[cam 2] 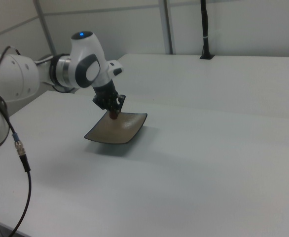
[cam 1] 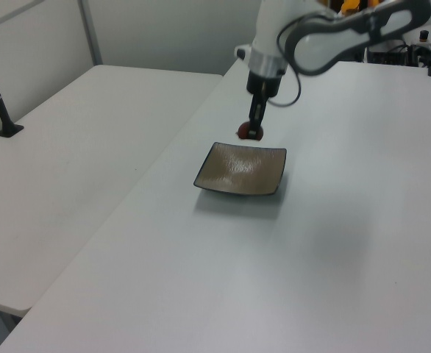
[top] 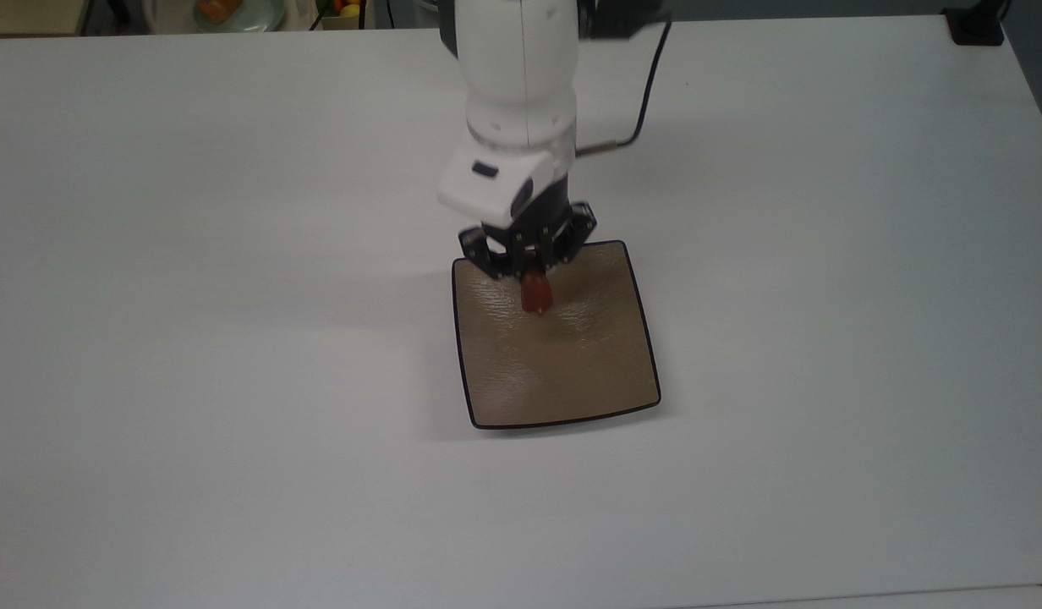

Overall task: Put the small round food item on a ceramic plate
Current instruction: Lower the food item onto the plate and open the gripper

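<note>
Small round food item (top: 535,295), pinched between closed fingers of gripper (top: 533,283), held above far portion of ceramic plate (top: 572,381), apparently not yet touching it. Transport step near its end; next, likely lowering toward plate centre, then release. White table (top: 233,338); second table (cam 1: 68,169) alongside; pale partition walls (cam 2: 233,29) behind.
</note>
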